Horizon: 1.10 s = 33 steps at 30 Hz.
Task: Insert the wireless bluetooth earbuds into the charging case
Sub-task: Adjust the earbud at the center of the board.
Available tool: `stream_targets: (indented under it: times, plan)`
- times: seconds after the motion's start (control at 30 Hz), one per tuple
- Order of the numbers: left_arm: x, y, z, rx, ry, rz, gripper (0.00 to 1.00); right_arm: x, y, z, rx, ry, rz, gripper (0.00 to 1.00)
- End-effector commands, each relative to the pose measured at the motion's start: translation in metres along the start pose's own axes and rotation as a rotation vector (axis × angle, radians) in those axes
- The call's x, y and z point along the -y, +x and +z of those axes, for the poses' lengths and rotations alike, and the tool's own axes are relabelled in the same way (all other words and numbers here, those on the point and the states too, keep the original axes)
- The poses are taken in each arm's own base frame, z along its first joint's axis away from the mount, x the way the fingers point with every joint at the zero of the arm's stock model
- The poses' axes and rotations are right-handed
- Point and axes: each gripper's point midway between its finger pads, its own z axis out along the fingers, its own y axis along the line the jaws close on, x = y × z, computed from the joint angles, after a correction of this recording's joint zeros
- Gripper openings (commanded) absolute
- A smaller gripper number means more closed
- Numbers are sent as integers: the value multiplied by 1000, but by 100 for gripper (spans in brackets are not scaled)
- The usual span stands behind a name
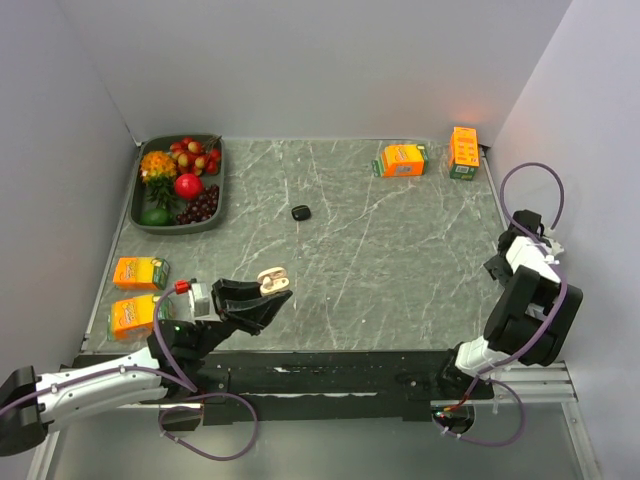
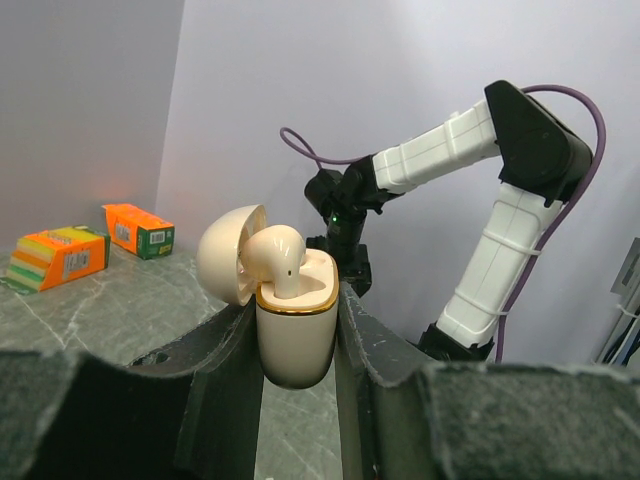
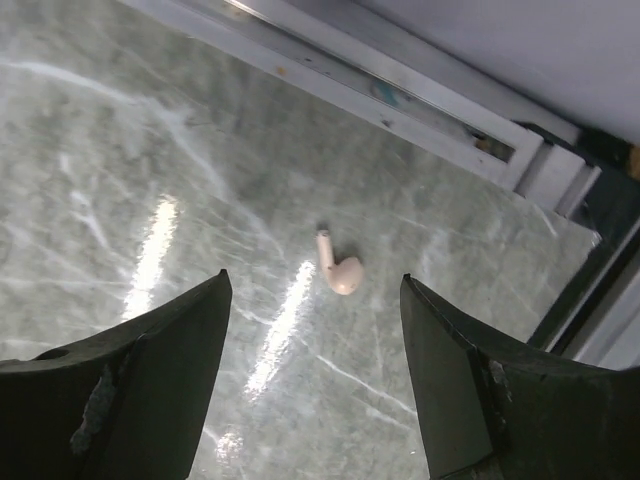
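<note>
Pinching a cream charging case (image 2: 296, 345) between its two dark fingers, the left gripper (image 1: 264, 293) holds it upright above the near left part of the marbled table (image 1: 400, 260). The fingers press on the case's two sides. The case's round lid (image 2: 228, 252) is swung open and leans back to the left in the wrist view. One cream earbud (image 2: 275, 255) sits in the case with its stem down in a slot and its rounded head sticking up above the gold-edged rim. The right gripper (image 3: 314, 300) hangs over the table near its right edge with its fingers spread wide and nothing between them. Below it a second cream earbud (image 3: 341, 270) lies loose on the table surface, apart from both fingers, with its stem pointing away toward the table's metal rail. A small black thing (image 1: 301, 212) rests alone near the middle of the table, too small to make out further. At the far left stands a dark tray (image 1: 140, 215) of toy fruit. Two orange boxes (image 1: 140, 272) lie along the left edge, nearer than the tray, and two more boxes (image 1: 401, 160) lie at the far right.
</note>
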Motion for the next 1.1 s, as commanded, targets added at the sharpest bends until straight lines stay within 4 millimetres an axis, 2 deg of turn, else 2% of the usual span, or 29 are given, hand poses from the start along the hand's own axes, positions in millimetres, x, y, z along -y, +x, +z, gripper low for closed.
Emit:
stream_targets:
  times: [0.0,0.1,0.37,0.6,0.9,1.07]
  plan:
    - [1,0,1,3,3,4,1,-15,-21,3,51,-90,-32,75]
    - [0,2,1,-1,-4,2,1,-20,-15,11,22,-107,-40,70]
    - [1,11,2,-28,5,-1,1,-19,3,19,-14,-116,-42,66]
    - [3,10,2,-26,15,-10,1,-8,19,22,-30,-85,-36,67]
    - [3,12,0,-32,6,-10,1,-7,21,23,-34,-79,-37,66]
    - [6,13,3,-36,21,-17,1,-7,27,19,-39,-95,-37,58]
